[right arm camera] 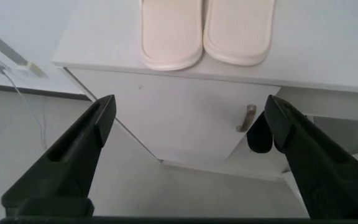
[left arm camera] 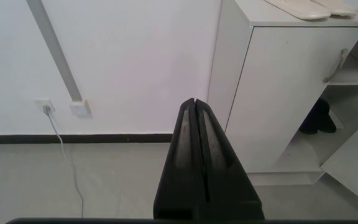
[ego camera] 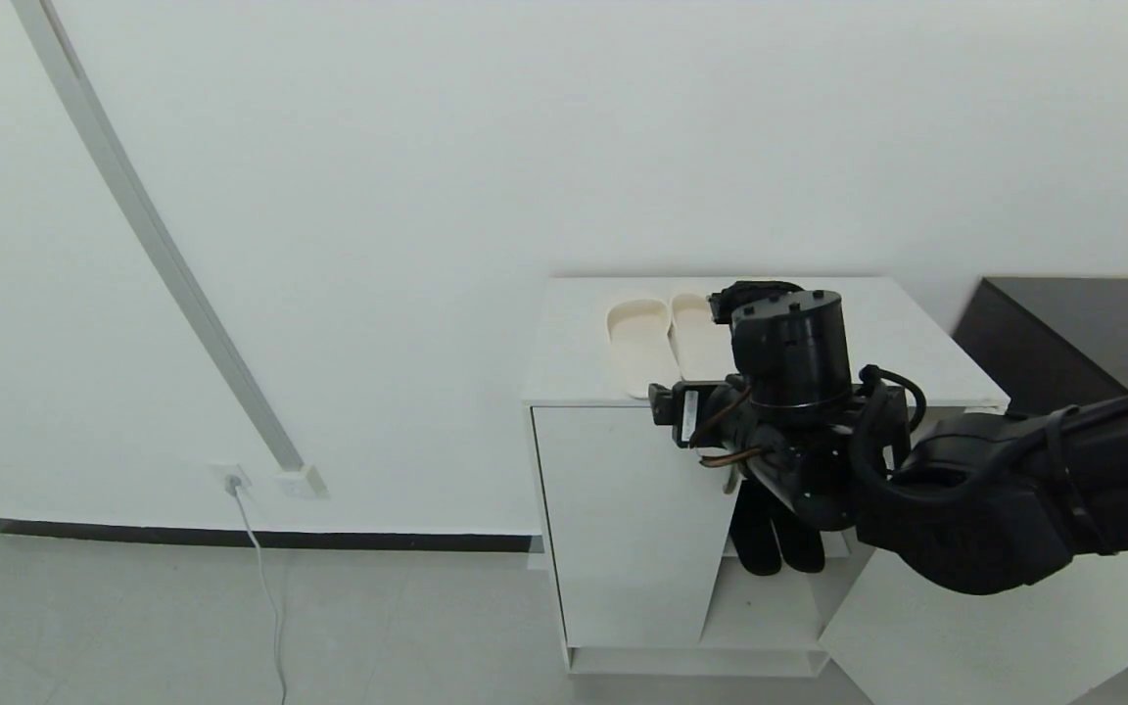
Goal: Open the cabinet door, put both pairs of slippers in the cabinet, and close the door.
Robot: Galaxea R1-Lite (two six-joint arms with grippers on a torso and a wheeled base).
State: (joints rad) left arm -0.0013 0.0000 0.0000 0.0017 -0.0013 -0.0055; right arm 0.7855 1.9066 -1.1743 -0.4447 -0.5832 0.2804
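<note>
A pair of cream slippers (ego camera: 664, 338) lies side by side on top of the white cabinet (ego camera: 623, 509). My right gripper (ego camera: 758, 297) hovers over the cabinet's front edge, just in front of the cream slippers (right arm camera: 204, 28). It is open (right arm camera: 190, 104) with nothing between its fingers. A pair of black slippers (ego camera: 775, 534) stands on a shelf inside, behind the open right door (ego camera: 965, 627). The left door (right arm camera: 185, 124) is closed and has a metal handle (right arm camera: 248, 118). My left gripper (left arm camera: 194, 143) is shut and empty, low and off to the cabinet's left side (left arm camera: 278, 93).
A wall socket (ego camera: 229, 481) with a white cable (ego camera: 265, 578) sits low on the wall to the left. A slanted grey conduit (ego camera: 153, 235) runs down the wall. A dark surface (ego camera: 1083, 333) stands to the cabinet's right. Grey floor spreads in front.
</note>
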